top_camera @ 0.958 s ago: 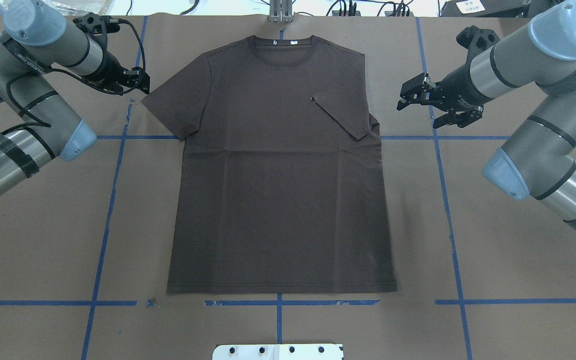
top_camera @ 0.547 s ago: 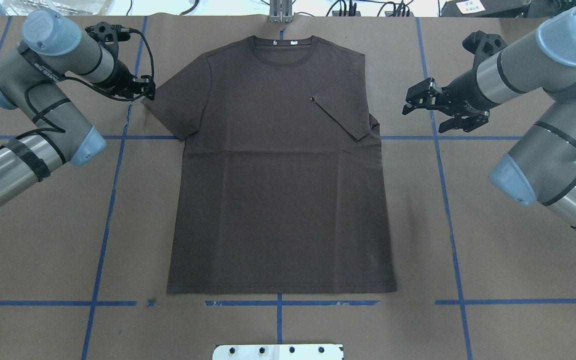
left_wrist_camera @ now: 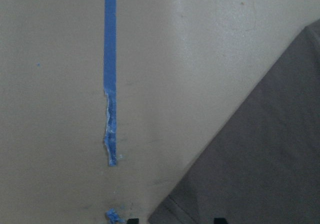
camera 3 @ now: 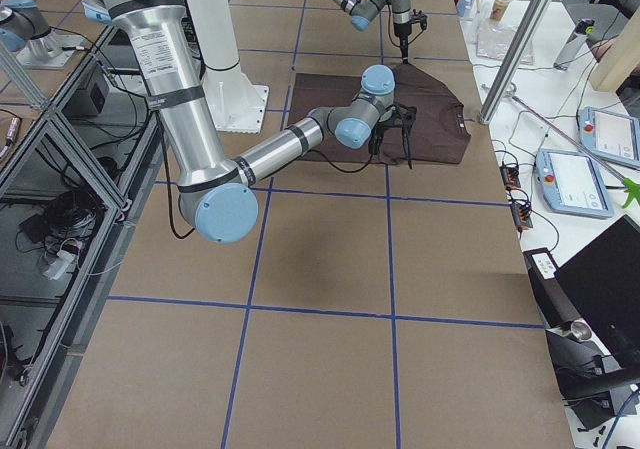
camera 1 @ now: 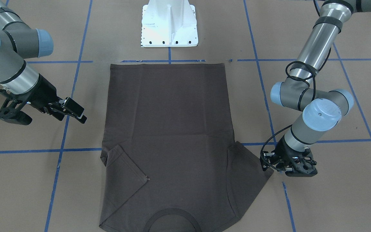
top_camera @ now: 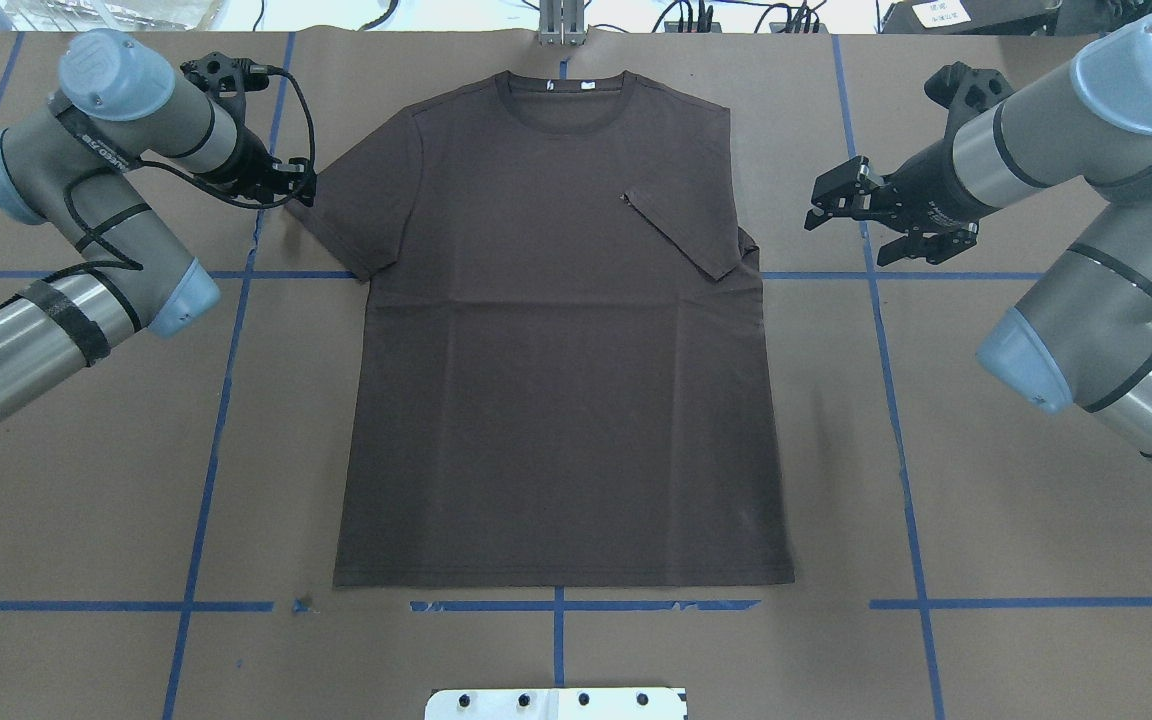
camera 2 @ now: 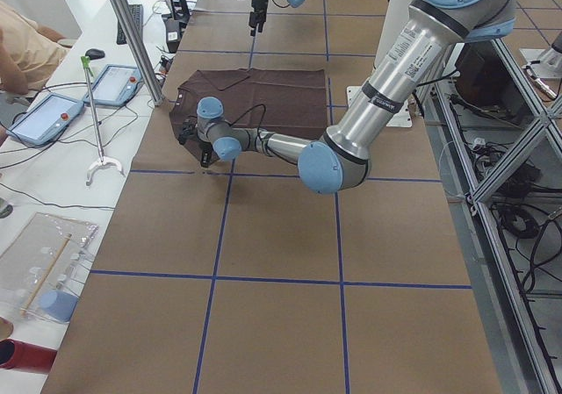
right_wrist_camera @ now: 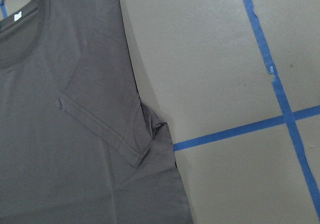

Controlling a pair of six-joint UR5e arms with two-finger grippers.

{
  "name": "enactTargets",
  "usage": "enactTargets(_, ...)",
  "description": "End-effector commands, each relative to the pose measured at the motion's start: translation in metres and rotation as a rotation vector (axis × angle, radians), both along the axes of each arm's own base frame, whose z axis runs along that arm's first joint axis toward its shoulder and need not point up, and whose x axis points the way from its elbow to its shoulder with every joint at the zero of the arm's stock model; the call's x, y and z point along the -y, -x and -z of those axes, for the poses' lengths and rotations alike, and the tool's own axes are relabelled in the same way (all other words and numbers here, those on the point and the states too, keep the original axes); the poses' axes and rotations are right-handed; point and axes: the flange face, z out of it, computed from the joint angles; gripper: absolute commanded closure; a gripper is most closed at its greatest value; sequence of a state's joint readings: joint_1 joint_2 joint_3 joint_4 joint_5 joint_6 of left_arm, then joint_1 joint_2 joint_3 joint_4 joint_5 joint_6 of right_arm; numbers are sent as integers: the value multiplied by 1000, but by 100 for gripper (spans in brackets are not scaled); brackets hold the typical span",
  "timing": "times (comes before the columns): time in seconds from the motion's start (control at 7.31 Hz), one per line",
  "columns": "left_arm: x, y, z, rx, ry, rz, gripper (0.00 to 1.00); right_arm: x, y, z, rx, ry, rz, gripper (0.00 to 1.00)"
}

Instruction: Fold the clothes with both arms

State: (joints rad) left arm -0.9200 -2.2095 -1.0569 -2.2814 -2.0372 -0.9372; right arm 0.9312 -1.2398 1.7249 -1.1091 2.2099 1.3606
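Note:
The dark brown T-shirt point(top_camera: 556, 380) lies flat and face up on the brown table, collar at the far edge. Its sleeve on my right point(top_camera: 686, 235) is folded in over the chest. Its sleeve on my left point(top_camera: 351, 210) lies spread out. My left gripper point(top_camera: 298, 190) is low at the tip of that sleeve. In the left wrist view its two fingertips stand apart on either side of the sleeve corner point(left_wrist_camera: 270, 159). My right gripper point(top_camera: 851, 215) is open and empty, apart from the shirt's right edge. It also shows in the front view point(camera 1: 79, 116).
Blue tape lines point(top_camera: 226, 360) cross the brown paper. The white base plate point(top_camera: 556, 703) sits at the near edge behind the hem. A metal post point(top_camera: 561, 25) and cables stand past the collar. Tablets point(camera 2: 44, 118) lie on the side bench.
My left gripper has lowered at the tip of the spread sleeve. My right gripper drifted slightly right and then held still. The shirt has not moved.

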Motion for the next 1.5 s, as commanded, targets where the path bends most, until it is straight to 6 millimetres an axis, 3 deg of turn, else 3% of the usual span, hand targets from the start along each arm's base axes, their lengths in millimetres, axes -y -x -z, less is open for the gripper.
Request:
enactTargets(0.0, 2, -2, 0, 1, 2, -1, 43, 0, 0, -3, -4, 5, 1, 0)
enactTargets(1.37, 9, -7, -4, 11, 12, 2, 47, 2, 2, 2, -2, -3, -3, 0)
